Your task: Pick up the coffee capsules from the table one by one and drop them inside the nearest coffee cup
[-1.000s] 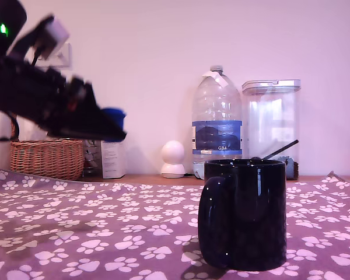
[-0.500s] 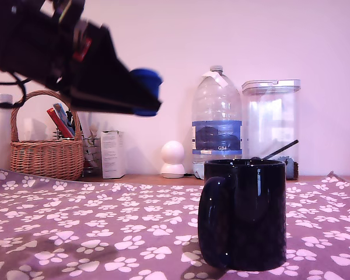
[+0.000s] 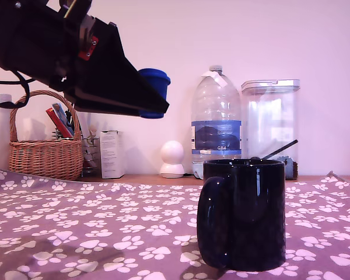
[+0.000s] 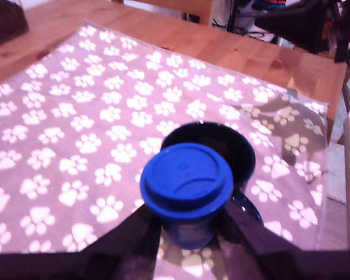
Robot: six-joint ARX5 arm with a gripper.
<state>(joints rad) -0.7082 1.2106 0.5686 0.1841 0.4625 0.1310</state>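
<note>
Since the earlier frame, the gripper (image 3: 154,96) has shifted slightly toward the exterior view's right. Its jaws are clamped on a blue capsule (image 4: 186,189), held high above the table (image 3: 76,233). The black cup (image 3: 242,214) stands upright below, further to the exterior view's right.

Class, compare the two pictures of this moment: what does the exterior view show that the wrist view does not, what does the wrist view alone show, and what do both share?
Only the exterior view shows the wicker basket, the clear water bottle and the clear lidded container. Only the wrist view shows the capsule's flat top, the mug's dark opening and the table's bare wooden edge. Both show the gripper shut on the blue capsule in the air, the black mug and the purple paw-print cloth.
</note>
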